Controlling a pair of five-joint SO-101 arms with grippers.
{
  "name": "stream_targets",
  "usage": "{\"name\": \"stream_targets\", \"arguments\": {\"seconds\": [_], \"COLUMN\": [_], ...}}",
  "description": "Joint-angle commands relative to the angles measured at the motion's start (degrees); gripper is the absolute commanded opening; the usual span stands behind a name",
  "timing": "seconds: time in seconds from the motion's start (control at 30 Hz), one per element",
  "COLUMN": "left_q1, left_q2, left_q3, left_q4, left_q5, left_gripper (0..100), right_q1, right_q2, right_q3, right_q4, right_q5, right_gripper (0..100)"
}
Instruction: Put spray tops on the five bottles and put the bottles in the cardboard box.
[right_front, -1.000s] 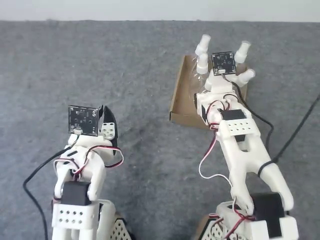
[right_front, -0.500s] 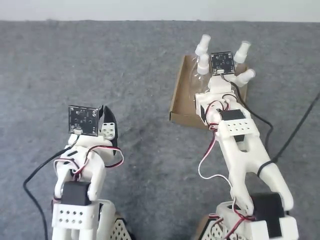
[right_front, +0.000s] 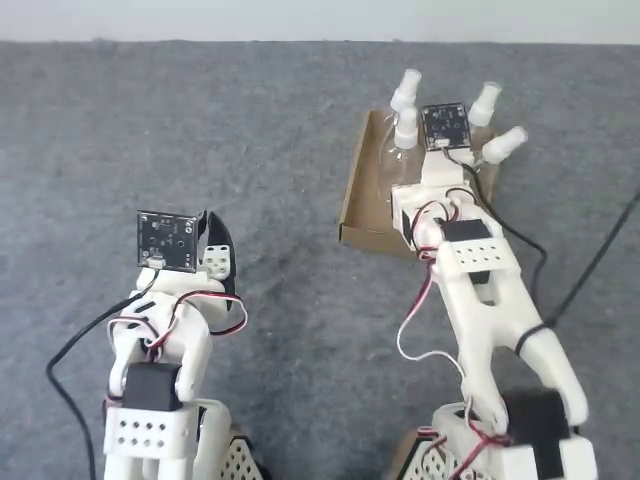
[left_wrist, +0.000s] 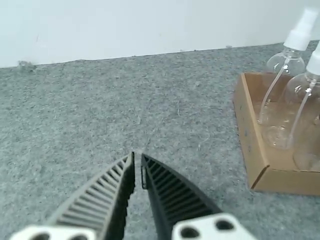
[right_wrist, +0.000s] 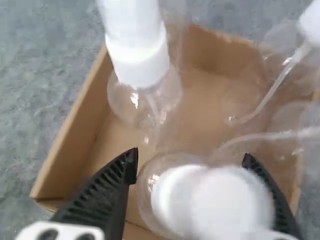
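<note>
The cardboard box (right_front: 352, 190) lies at the far right of the table with several clear bottles standing in it, their white spray tops (right_front: 406, 88) sticking up. My right arm (right_front: 480, 290) stretches over the box. My right gripper (right_wrist: 189, 156) is open, its black fingers (right_wrist: 112, 187) on either side of a bottle with a white spray top (right_wrist: 215, 200). A second capped bottle (right_wrist: 137, 65) stands just beyond it. My left gripper (left_wrist: 137, 160) is shut with nothing in it, above the bare carpet to the left of the box (left_wrist: 245, 125). It is also in the high view (right_front: 210, 222).
Grey carpet covers the table (right_front: 200, 120). A white wall runs along its far edge. Two capped bottles (left_wrist: 285, 60) stand at the box's far corner. A black cable (right_front: 590, 270) trails off to the right of my right arm.
The spray top at the right side of the box has shifted slightly farther and to the right, and my right arm has moved a little with it. The left arm has kept still.
</note>
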Motion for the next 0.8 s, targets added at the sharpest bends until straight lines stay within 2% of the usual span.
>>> {"name": "stream_targets", "arguments": {"seconds": [0.0, 0.67, 0.77], "left_q1": [-0.26, -0.44, -0.44], "left_q2": [0.44, 0.09, -0.88], "left_q3": [-0.84, -0.84, -1.71], "left_q4": [-1.41, -1.32, 0.62], "left_q5": [0.18, 0.18, 0.18], "left_gripper": [1, 1, 1], "right_q1": [-1.8, -2.95, -2.95], "right_q2": [-6.9, -23.25, -28.26], "right_q3": [-2.64, -15.74, -15.38], "right_q4": [3.12, 28.09, 33.01], "right_q5": [-0.35, -0.35, -0.35], "right_gripper": [26.0, 25.9, 21.0]}}
